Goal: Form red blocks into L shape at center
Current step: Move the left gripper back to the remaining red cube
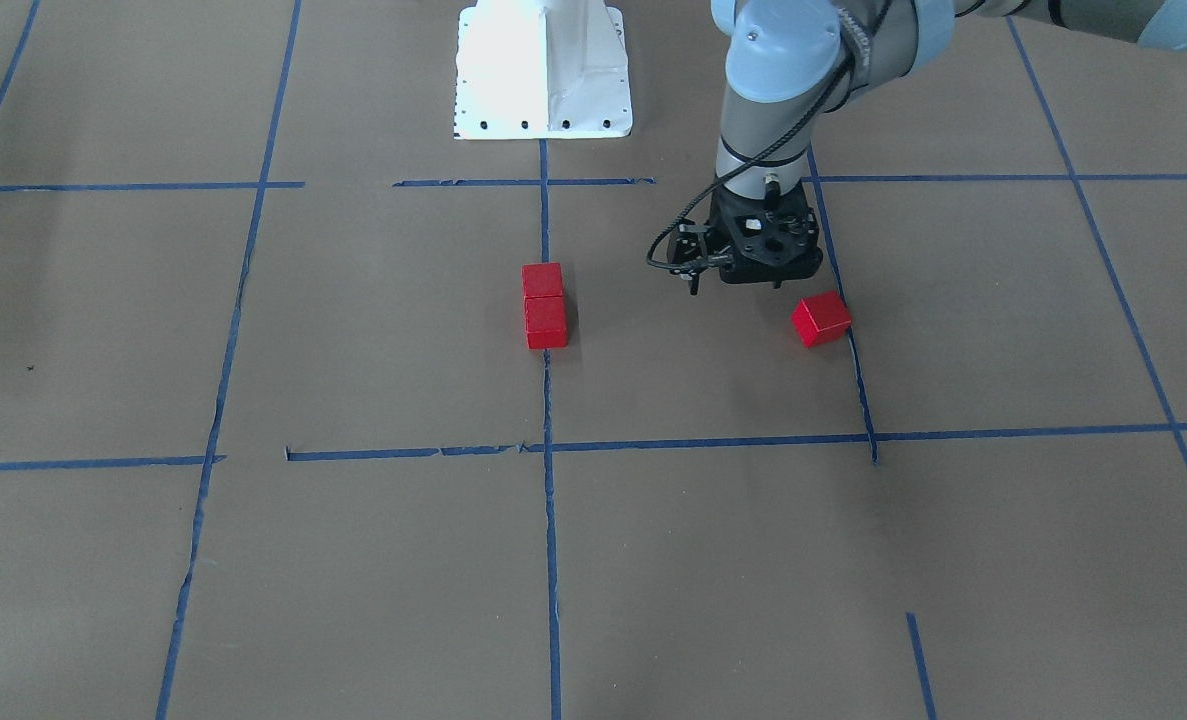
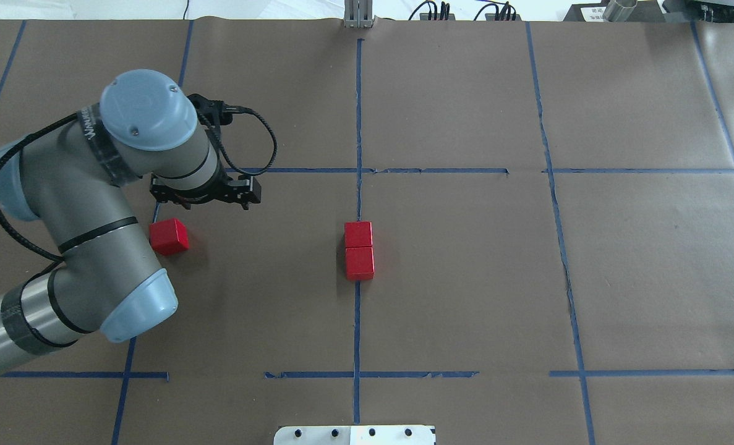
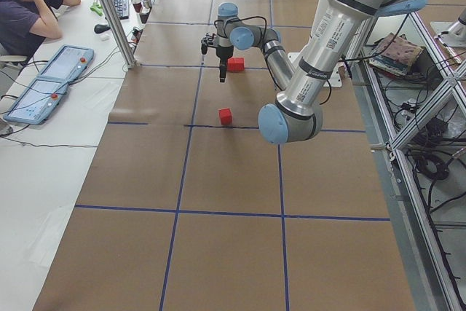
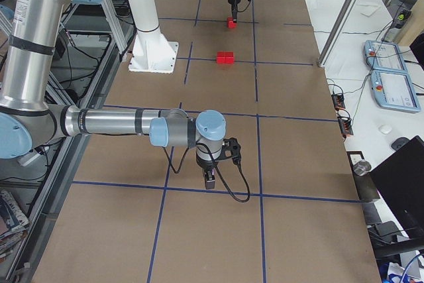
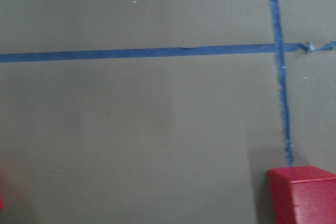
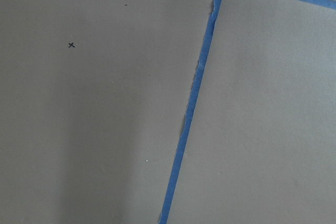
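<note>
Two red blocks (image 1: 542, 280) (image 1: 546, 323) stand touching in a short column on the long vertical tape line of the center cell (image 1: 403, 320); they also show in the overhead view (image 2: 358, 235) (image 2: 360, 262). The third red block (image 1: 821, 318) (image 2: 169, 236) sits alone against the cell's side tape line. My left gripper (image 1: 763, 272) (image 2: 203, 194) hovers beside it, clear of it. Its fingers are open. The left wrist view shows one red block (image 5: 302, 195) at the bottom right. My right gripper (image 4: 209, 178) hangs low over bare paper far from the blocks; I cannot tell its state.
The white robot base (image 1: 543, 70) stands at the cell's robot-side edge. An operator (image 3: 29, 5) sits beyond the table with control tablets (image 3: 44, 81). A metal post (image 3: 116, 12) stands at the table's far edge. The right wrist view shows only paper and tape (image 6: 191, 108).
</note>
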### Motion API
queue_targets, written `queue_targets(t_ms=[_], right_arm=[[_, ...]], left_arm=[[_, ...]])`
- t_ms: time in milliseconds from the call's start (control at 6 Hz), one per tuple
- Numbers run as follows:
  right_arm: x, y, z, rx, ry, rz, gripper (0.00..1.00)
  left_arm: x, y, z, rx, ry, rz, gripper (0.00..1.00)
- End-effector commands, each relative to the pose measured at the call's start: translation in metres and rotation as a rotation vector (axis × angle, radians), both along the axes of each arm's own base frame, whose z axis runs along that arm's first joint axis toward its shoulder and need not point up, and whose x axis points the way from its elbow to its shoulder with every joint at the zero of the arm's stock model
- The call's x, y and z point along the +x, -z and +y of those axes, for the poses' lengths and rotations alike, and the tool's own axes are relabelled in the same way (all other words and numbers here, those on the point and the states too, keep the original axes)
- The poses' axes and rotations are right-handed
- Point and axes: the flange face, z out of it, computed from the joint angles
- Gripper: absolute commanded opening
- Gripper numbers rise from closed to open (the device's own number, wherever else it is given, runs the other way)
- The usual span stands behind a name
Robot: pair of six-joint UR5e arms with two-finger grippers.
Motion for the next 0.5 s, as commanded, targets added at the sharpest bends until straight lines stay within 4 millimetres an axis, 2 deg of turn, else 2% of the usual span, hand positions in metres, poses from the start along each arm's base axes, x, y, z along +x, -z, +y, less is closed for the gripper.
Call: queue_targets(t_ms=[0,167,333], right_arm=[[0.000,0.000,0.000,0.000,0.000,0.000,0.99],[0.000,0.000,0.000,0.000,0.000,0.000,0.99],[0.000,0.000,0.000,0.000,0.000,0.000,1.00]], left_arm=[[-0.030,-0.067,-0.002,-0.026,0.033,0.006,1.00],[-0.048,-0.088,-0.007,-0.095,0.035,0.016,0.98],[-0.052,-0.103,-0.006,-0.119,0.046,0.006,0.98]])
